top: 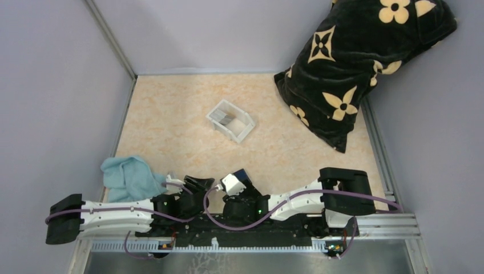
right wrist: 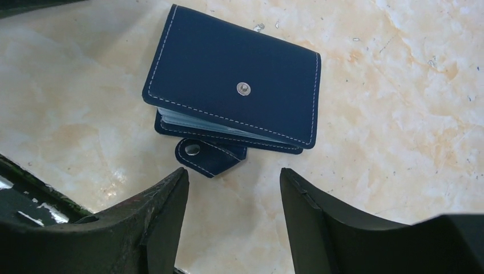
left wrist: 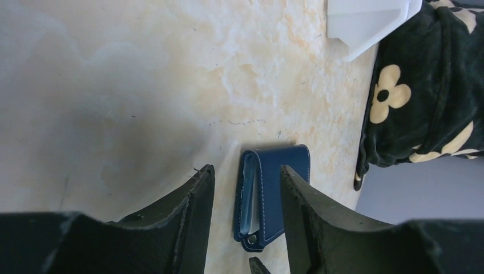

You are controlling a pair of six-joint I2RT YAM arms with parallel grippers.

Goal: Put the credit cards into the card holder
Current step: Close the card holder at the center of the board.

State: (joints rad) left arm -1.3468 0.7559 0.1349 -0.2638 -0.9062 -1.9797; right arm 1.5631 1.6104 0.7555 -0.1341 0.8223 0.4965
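The card holder (right wrist: 234, 85) is a navy-blue wallet lying folded on the table, snap stud on top, its strap tab (right wrist: 208, 154) loose. Light blue lining shows at its edge. It also shows in the left wrist view (left wrist: 268, 194) and as a blue corner in the top view (top: 242, 173). My right gripper (right wrist: 234, 171) is open and empty, its fingertips just short of the wallet. My left gripper (left wrist: 246, 169) is open and empty, and the wallet lies ahead between its fingers. Grey flat credit cards (top: 227, 119) lie in the white tray. In the top view, both grippers (top: 198, 185) (top: 237, 188) meet near the front edge.
A white plastic tray (top: 242, 127) stands mid-table, also seen in the left wrist view (left wrist: 365, 23). A black pillow with tan flowers (top: 354, 63) leans at the back right. A light blue cloth (top: 128, 177) lies at the front left. Grey walls enclose the table.
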